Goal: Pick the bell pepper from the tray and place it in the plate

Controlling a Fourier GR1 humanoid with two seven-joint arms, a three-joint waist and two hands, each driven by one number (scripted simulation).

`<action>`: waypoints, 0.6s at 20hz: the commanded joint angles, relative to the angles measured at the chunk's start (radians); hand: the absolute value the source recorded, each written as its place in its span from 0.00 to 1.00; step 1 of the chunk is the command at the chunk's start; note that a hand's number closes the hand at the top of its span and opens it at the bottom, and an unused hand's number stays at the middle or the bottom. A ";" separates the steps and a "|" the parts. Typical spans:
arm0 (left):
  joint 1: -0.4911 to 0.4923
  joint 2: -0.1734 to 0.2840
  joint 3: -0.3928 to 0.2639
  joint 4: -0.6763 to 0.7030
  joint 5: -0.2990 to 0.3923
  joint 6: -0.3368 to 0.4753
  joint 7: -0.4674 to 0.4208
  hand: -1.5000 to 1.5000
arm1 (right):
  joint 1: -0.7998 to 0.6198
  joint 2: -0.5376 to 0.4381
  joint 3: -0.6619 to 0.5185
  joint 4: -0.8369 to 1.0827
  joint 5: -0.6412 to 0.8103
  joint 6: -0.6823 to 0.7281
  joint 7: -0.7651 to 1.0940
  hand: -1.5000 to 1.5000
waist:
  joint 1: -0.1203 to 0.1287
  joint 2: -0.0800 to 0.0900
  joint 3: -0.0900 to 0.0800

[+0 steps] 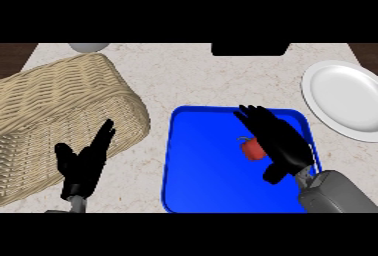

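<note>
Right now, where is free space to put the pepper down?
The white plate is bare. The counter between basket and plate is free too. The blue tray is crowded at its right by the right hand beside the pepper.

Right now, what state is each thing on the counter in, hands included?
bell pepper: lying in the tray, beside the right hand, not gripped
blue tray: flat, holds only the pepper
white plate: nothing on it
wicker basket: upside down
right hand: open over the tray
left hand: open, resting
</note>
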 commanded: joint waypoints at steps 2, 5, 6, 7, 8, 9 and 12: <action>0.001 -0.045 -0.021 0.075 -0.028 0.005 -0.006 0.50 | -0.021 0.075 -0.005 0.128 0.066 -0.015 -0.045 0.00 | 0.000 0.009 -0.010; 0.045 -0.032 -0.004 0.041 -0.006 -0.016 0.000 0.50 | -0.028 0.075 -0.023 0.170 0.078 0.006 -0.066 0.00 | 0.002 0.009 -0.010; 0.010 -0.014 0.038 0.069 0.016 -0.034 0.003 0.50 | -0.023 0.082 -0.020 0.133 0.084 0.032 -0.054 0.00 | -0.002 0.008 -0.010; -0.012 0.005 0.037 0.014 0.020 -0.048 0.064 0.50 | -0.009 0.094 -0.023 0.155 0.107 0.012 -0.071 0.00 | -0.002 0.008 -0.010; -0.001 -0.045 -0.011 0.021 -0.035 0.009 0.054 0.50 | 0.001 0.095 -0.014 0.151 0.118 0.021 -0.072 0.00 | -0.003 0.008 -0.010; 0.030 -0.044 -0.012 0.028 -0.038 0.010 0.023 0.50 | -0.034 0.051 0.018 0.161 0.138 0.083 -0.067 1.00 | 0.000 0.008 -0.010; 0.015 -0.043 0.012 0.073 -0.021 -0.022 0.002 0.50 | -0.072 0.101 0.017 0.244 0.196 0.013 -0.131 1.00 | 0.002 0.009 -0.010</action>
